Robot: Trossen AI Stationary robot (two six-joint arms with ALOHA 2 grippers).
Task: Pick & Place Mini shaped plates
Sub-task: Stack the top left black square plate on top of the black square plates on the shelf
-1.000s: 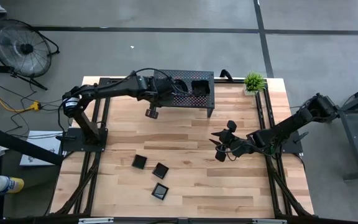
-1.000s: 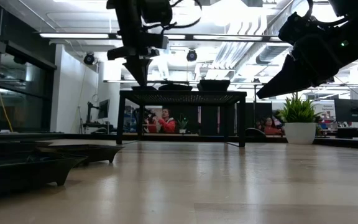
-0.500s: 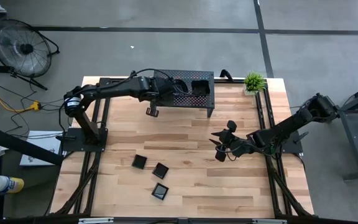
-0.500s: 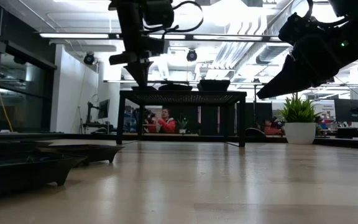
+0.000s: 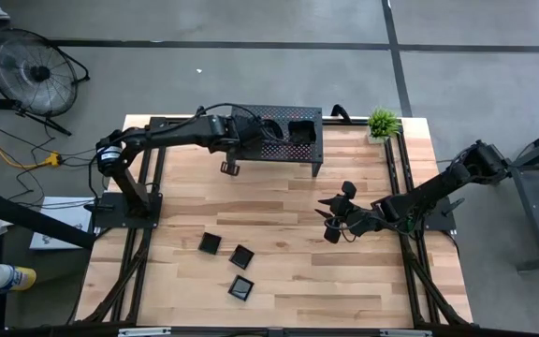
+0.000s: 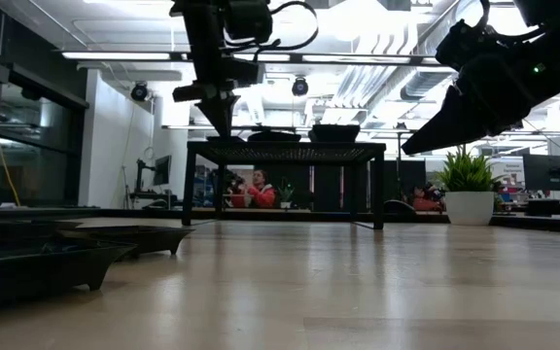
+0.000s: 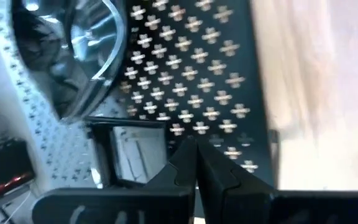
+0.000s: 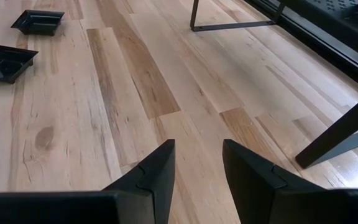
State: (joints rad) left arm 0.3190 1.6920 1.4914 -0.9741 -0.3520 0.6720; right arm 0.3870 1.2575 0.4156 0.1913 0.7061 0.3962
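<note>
Three small black mini shaped plates (image 5: 211, 243) (image 5: 241, 256) (image 5: 241, 287) rest flat on the wooden table near its front left. Two of them also show in the right wrist view (image 8: 2, 62) (image 8: 37, 22). More plates (image 5: 300, 131) (image 6: 273, 136) sit on top of the black perforated rack (image 5: 274, 136) at the table's far side; two glossy plates show in the left wrist view. My left gripper (image 5: 229, 168) (image 6: 219, 122) hangs shut and empty, pointing down above the rack's near left corner. My right gripper (image 5: 324, 220) (image 8: 197, 165) stands open and empty over the table's right half.
A small potted plant (image 5: 383, 122) stands at the far right corner. The rack's legs (image 8: 229, 25) stand on the table ahead of the right gripper. Bare wood (image 5: 279, 201) lies between the rack and the plates. People show in the room behind (image 6: 258, 190).
My left gripper has turned a little at its wrist above the rack's left end, staying in place and shut. The right arm and the plates have kept still.
</note>
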